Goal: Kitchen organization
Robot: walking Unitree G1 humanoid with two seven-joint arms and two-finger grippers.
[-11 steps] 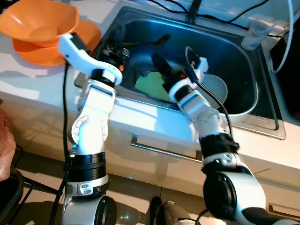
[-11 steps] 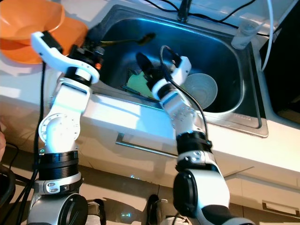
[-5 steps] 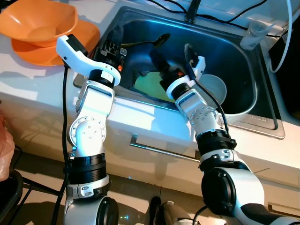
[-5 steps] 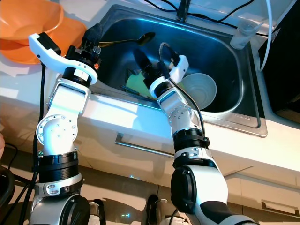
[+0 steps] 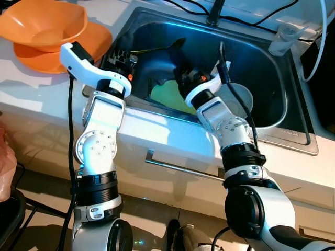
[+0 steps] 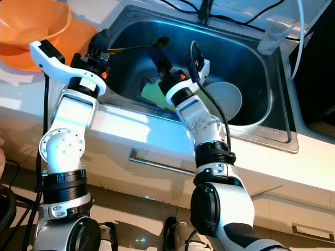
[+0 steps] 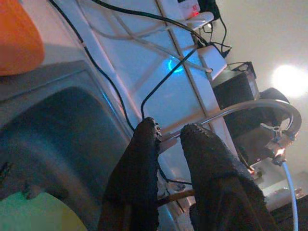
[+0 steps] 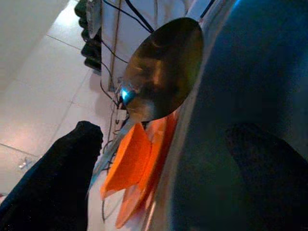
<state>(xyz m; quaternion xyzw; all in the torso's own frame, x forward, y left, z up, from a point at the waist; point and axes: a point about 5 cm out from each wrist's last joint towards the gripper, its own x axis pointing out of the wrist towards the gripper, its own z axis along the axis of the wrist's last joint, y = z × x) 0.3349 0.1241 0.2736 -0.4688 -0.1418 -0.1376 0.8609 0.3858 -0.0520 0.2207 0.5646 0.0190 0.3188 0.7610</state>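
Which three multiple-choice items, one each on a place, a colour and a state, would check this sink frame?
1. Where does the white cup lie?
A. in the sink basin
B. on the counter by the orange bowls
C. on the floor

2. What colour are the stacked bowls on the counter?
A. blue
B. orange
C. white

3. What is the left gripper doing?
A. open over the counter
B. shut on the spoon's handle
C. holding the cup

Key: 1 A, the white cup rests inside the sink. 2 B, the bowls are orange. 3 B, the left gripper has its jaws closed on the spoon, held over the basin.
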